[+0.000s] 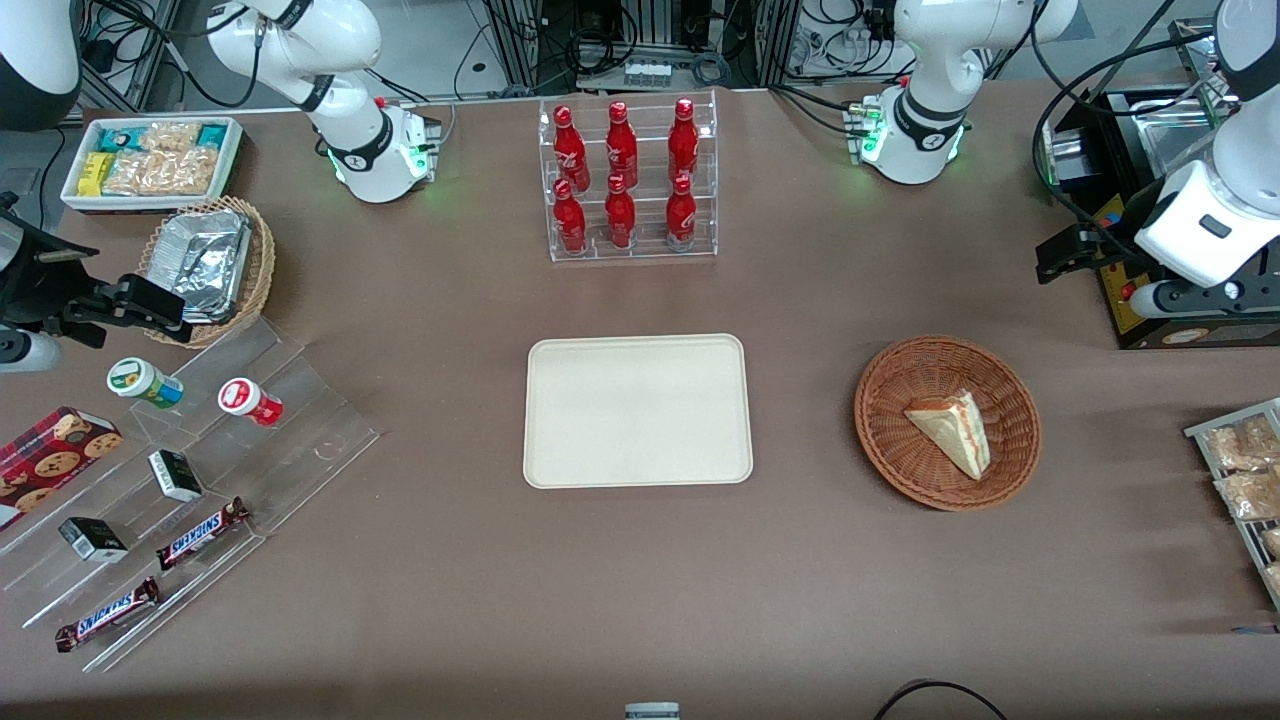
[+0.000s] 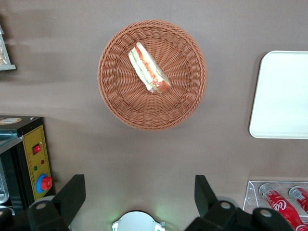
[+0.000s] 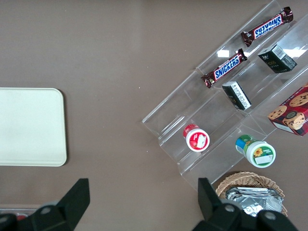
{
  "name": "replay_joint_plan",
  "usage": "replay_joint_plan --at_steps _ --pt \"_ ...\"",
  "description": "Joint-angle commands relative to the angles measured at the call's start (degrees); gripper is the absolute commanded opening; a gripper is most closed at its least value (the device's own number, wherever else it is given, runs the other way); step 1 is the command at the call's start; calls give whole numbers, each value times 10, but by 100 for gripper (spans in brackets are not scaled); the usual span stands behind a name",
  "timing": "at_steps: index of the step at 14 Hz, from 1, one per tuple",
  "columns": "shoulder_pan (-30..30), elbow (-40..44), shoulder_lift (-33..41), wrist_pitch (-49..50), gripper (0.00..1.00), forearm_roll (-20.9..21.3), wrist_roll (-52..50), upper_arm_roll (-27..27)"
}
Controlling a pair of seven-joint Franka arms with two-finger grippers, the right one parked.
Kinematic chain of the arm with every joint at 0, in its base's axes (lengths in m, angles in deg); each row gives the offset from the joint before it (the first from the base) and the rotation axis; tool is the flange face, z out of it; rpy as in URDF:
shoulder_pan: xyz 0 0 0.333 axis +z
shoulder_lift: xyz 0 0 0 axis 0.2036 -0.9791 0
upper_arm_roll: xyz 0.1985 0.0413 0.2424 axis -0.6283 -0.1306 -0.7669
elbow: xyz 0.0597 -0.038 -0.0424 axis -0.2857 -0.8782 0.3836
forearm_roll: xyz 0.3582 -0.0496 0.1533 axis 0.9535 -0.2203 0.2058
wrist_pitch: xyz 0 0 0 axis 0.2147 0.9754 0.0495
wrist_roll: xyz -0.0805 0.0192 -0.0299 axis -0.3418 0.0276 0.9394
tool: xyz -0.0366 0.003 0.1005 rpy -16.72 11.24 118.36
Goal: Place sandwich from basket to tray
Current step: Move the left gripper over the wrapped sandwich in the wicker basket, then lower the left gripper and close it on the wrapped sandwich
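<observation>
The sandwich (image 1: 950, 430), a pale triangular wedge with orange-red and green stripes along its edge, lies in the round reddish-brown wicker basket (image 1: 885, 395). The cream-white tray (image 1: 638, 410) sits flat beside the basket, nearer the table's middle, with nothing on it. My left gripper (image 1: 1070, 252) hangs high over the table, farther from the front camera than the basket and toward the working arm's end. In the left wrist view the gripper (image 2: 139, 197) is open and holds nothing, well apart from the sandwich (image 2: 149, 70), the basket (image 2: 120, 103) and the tray (image 2: 284, 96).
A clear rack of red bottles (image 1: 630, 180) stands farther from the front camera than the tray. A black control box (image 1: 1135, 300) sits under my gripper. Bagged snacks (image 1: 1245, 480) lie at the working arm's end. A stepped acrylic shelf (image 1: 300, 440) with small goods fills the parked arm's end.
</observation>
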Motion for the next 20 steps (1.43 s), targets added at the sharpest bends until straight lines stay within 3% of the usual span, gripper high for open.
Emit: replay_joint_plan --at_steps 1,8,12,16,20 --pt "-12 15 -10 7 100 0 5 -10" --pt "1 -12 -78 -68 100 3 -23 -11" --pt "2 -121 -81 -216 100 1 -157 -11" --pt "-10 -171 -120 -323 100 1 -302 -8" --pt "-12 -258 -119 -433 100 1 -346 -9"
